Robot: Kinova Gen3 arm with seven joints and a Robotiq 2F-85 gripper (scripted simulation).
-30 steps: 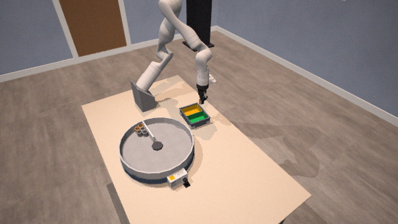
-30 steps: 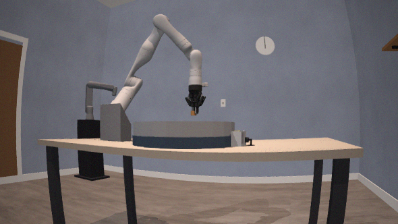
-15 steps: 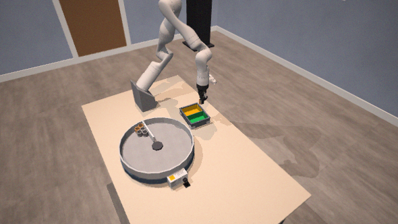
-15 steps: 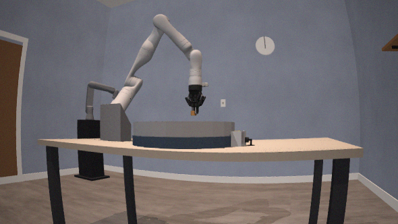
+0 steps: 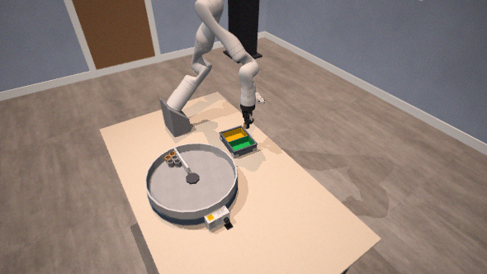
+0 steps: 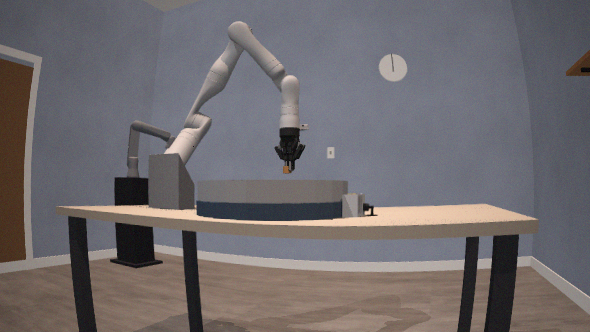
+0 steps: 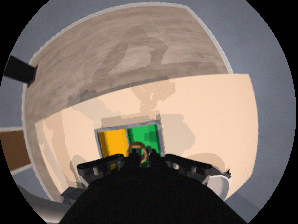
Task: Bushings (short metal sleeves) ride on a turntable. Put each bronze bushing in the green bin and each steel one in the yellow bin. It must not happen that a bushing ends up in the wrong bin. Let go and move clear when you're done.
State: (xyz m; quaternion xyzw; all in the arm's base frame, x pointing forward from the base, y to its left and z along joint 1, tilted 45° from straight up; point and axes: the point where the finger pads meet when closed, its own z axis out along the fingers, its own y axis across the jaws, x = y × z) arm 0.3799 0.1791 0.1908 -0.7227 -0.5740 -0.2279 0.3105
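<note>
Top — pincer (image 5: 247, 125) (image 6: 288, 167) (image 7: 143, 151) holds bushing (image 5: 245, 125) (image 6: 286, 170) (image 7: 137, 144) apart from turntable rim (image 5: 236, 173) (image 6: 272, 191) (image 7: 227, 182).

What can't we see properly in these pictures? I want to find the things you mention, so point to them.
- The fronts of the short metal bushings on the turntable (image 5: 159, 200) (image 6: 270, 191): too small in the top view.
- The insides of the green bin (image 5: 242, 143) and yellow bin (image 5: 234, 134): hidden behind the turntable in the exterior view.
- The black pincer's (image 5: 247, 125) (image 6: 288, 167) (image 7: 145, 156) grip on the orange-brown ring: too dark in the wrist view.

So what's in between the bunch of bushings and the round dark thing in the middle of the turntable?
A thin white bar runs between the bushings and the dark hub. The top view shows it.
</note>
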